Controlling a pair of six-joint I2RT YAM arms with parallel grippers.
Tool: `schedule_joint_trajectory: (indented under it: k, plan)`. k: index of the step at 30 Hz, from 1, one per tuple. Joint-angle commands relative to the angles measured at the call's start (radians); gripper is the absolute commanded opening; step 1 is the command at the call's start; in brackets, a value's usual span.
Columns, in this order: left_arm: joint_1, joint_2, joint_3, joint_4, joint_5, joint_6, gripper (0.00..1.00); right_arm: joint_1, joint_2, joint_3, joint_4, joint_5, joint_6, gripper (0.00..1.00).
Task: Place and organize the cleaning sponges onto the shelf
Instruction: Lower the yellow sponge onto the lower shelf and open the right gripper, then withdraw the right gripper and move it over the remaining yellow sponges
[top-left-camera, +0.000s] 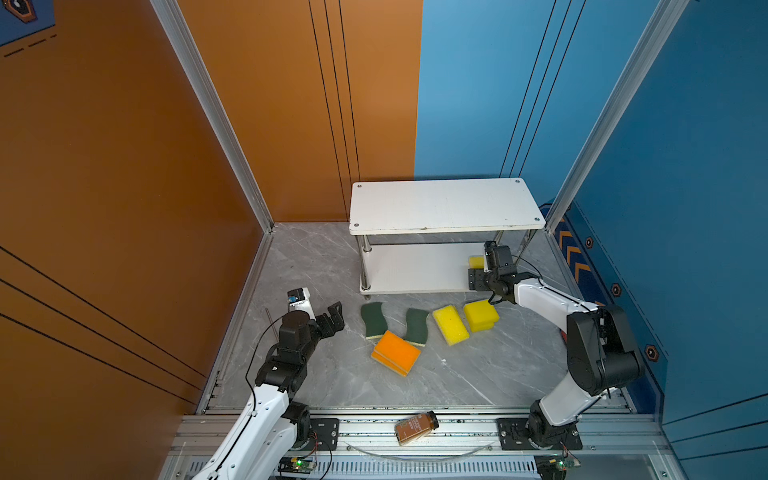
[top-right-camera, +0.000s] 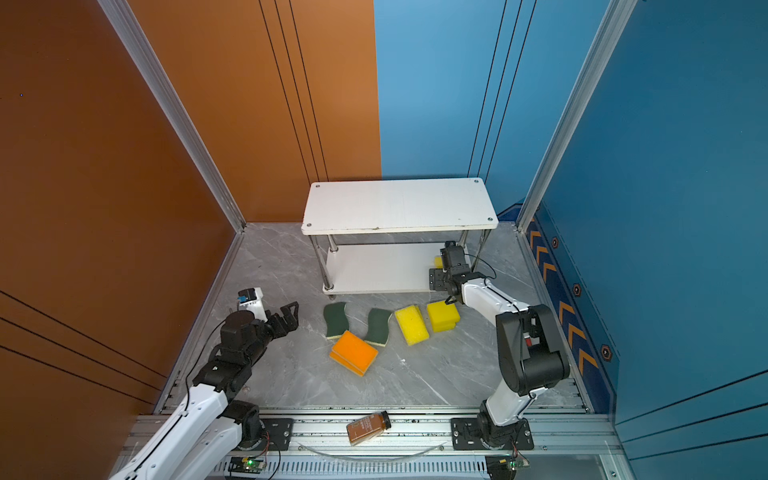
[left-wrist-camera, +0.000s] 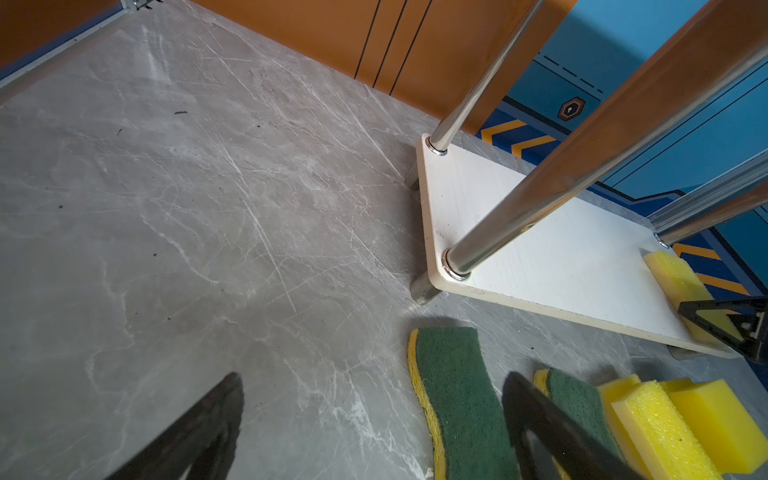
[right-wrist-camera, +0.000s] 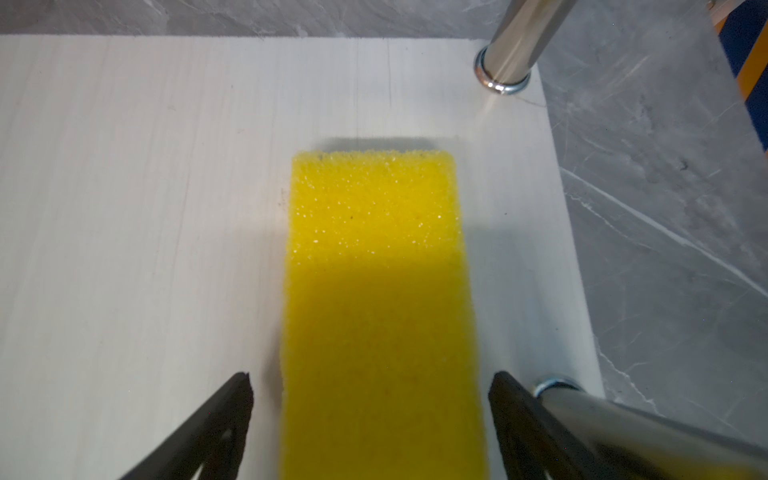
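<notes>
Grey marbled tabletop (top-left-camera: 316, 257) between orange and blue walls (top-left-camera: 374, 104) carries the shelf (top-left-camera: 444, 205). One yellow sponge (right-wrist-camera: 374, 232) lies at the right end of its lower board, the right pincer (right-wrist-camera: 371, 378) spread astride it, untouching. The left pincer (top-left-camera: 337, 316) gapes beside the other sponges (top-left-camera: 417, 326) lying on the tabletop before the shelf.

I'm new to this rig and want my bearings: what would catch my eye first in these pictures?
Scattered on the grey table before the white shelf lie two green wavy sponges, an orange stack and yellow blocks. One yellow sponge lies at the right end of the shelf's lower board, with the open right hand around it. A brown bottle lies on its side on the front rail.
</notes>
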Motion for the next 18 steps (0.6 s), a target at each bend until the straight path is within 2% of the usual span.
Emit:
schedule_joint_trajectory:
  k: [1,9,18]
  plan:
    - [0.007,-0.004,-0.002,-0.005,0.019,-0.006,0.98,0.005,-0.047,0.016,-0.045,0.036,0.011,0.89]
    - [0.010,0.000,-0.008,0.002,0.019,-0.010,0.98,0.030,-0.109,0.007,-0.088,0.044,0.003,0.91]
    - [0.009,-0.014,0.018,-0.027,0.052,-0.030,0.98,0.111,-0.229,-0.017,-0.185,0.096,-0.012,0.94]
